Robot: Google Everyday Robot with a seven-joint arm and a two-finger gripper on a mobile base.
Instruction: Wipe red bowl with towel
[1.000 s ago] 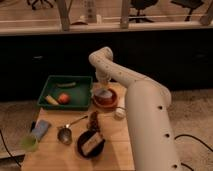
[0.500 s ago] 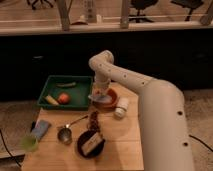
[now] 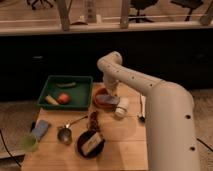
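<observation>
Shifted slightly rightward since half a second ago, the gripper [image 3: 111, 93] now presses down over the right half of the red bowl [image 3: 100, 96], and the towel [image 3: 109, 100] has moved with it. That pale cloth lies inside the bowl under the gripper, reaching the bowl's right rim. Whether the shut gripper clasps the towel or only bears on it cannot be told. The bowl sits at the back of the table [image 3: 125, 137], just right of a green tray [image 3: 82, 101]. A white cylinder [image 3: 121, 107] lies touching or just beside the bowl's front right edge, and a dark utensil [image 3: 141, 115] lies further right near the table edge. The white arm [image 3: 150, 95] bends over from the right, its elbow above the bowl. In the tray are a long green piece [image 3: 66, 84] at the back, an orange-red fruit [image 3: 63, 98] and a yellowish piece [image 3: 51, 100] beside it. In front of the bowl lies a dark red bunch of grapes, then a black bowl [image 3: 82, 146] holding something pale. Left of that lies a metal ladle [image 3: 64, 135], with a light-blue cloth [image 3: 40, 129] and a green cup [image 3: 29, 144] at the left edge.
</observation>
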